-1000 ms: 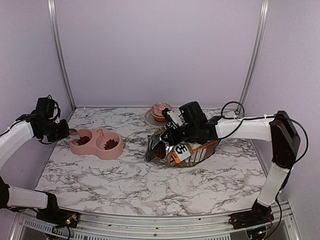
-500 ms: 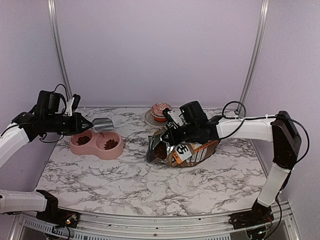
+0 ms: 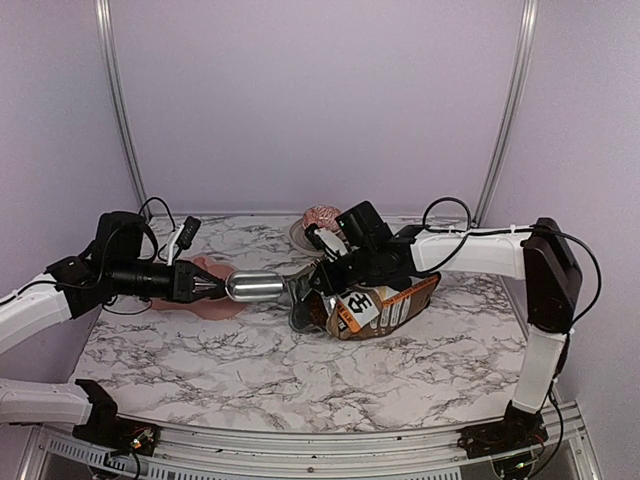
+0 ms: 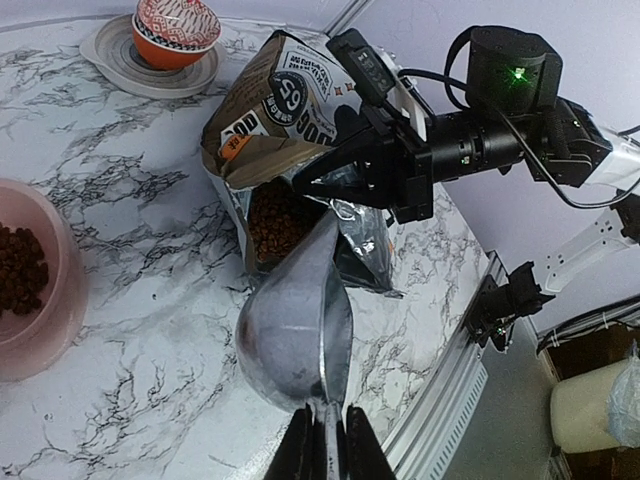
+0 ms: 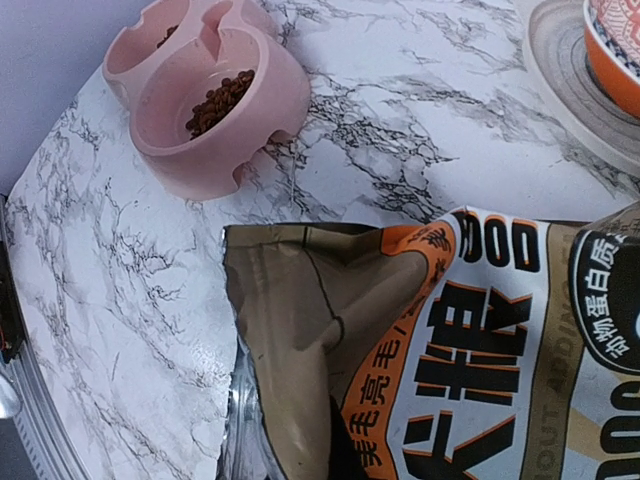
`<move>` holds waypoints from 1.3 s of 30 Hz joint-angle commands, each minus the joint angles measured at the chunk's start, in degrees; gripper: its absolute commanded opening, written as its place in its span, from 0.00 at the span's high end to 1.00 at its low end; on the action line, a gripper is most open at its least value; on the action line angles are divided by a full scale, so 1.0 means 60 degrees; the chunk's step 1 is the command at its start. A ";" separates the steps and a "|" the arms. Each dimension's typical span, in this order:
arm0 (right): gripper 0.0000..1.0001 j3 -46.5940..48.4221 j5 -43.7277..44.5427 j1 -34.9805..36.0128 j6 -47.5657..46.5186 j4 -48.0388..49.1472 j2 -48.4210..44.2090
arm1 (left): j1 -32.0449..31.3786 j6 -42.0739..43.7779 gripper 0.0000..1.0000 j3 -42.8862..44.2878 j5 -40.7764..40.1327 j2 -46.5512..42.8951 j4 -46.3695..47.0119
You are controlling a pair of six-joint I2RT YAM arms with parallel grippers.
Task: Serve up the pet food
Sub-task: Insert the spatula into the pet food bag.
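My left gripper (image 3: pixel 203 285) is shut on the handle of a metal scoop (image 3: pixel 256 287), held level with its tip at the mouth of the printed food bag (image 3: pixel 388 303). In the left wrist view the gripper (image 4: pixel 325 442) holds the scoop (image 4: pixel 295 325) on its side, so its inside is hidden. Kibble (image 4: pixel 275 218) shows inside the bag (image 4: pixel 290 85). My right gripper (image 3: pixel 327 270) is shut on the bag's upper flap (image 5: pixel 300 330) and holds it open. The pink double bowl (image 5: pixel 205 115) holds kibble (image 5: pixel 220 100) in both cups; it is mostly hidden behind my left arm in the top view.
An orange patterned bowl (image 3: pixel 322 218) on a pale plate (image 4: pixel 110 55) stands at the back, behind the bag. The walls of the enclosure close in the left, back and right. The table's metal front rail (image 3: pixel 320 445) runs along the near edge.
My left arm has swung the scoop from above the pink bowl rightward to the bag's mouth. My right gripper has shifted slightly left, still holding the flap.
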 commanded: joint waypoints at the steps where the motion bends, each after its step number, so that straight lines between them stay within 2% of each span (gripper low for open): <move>1: 1.00 0.0790 0.0206 0.0280 0.0009 -0.0180 0.0436 | -0.0216 -0.0515 1.00 -0.0815 0.0254 -0.0136 0.1754; 5: 1.00 0.0917 0.0266 0.0339 0.0025 -0.0295 0.0502 | -0.0494 -0.1413 1.00 -0.1819 0.0182 0.0149 0.3868; 7: 1.00 0.0950 0.0370 0.0339 0.0030 -0.0407 0.0481 | -0.0690 -0.1590 1.00 -0.1992 0.0065 0.0484 0.4417; 15: 1.00 0.0887 0.1253 0.0327 -0.0193 -0.0788 0.0287 | -0.1326 -0.1121 1.00 -0.1566 -0.0683 0.2048 0.4658; 29: 1.00 0.0397 0.1615 0.0251 -0.0209 -0.0708 -0.0053 | -0.2279 -0.2066 1.00 -0.0538 -0.3818 0.4973 0.5053; 35: 1.00 0.0335 0.1606 0.0251 -0.0195 -0.0675 -0.0091 | -0.2686 -0.2362 1.00 0.0161 -0.4797 0.5593 0.4946; 39: 1.00 0.0271 0.1551 0.0251 -0.0194 -0.0602 -0.0052 | -0.2891 -0.2642 1.00 0.0426 -0.6074 0.5753 0.4281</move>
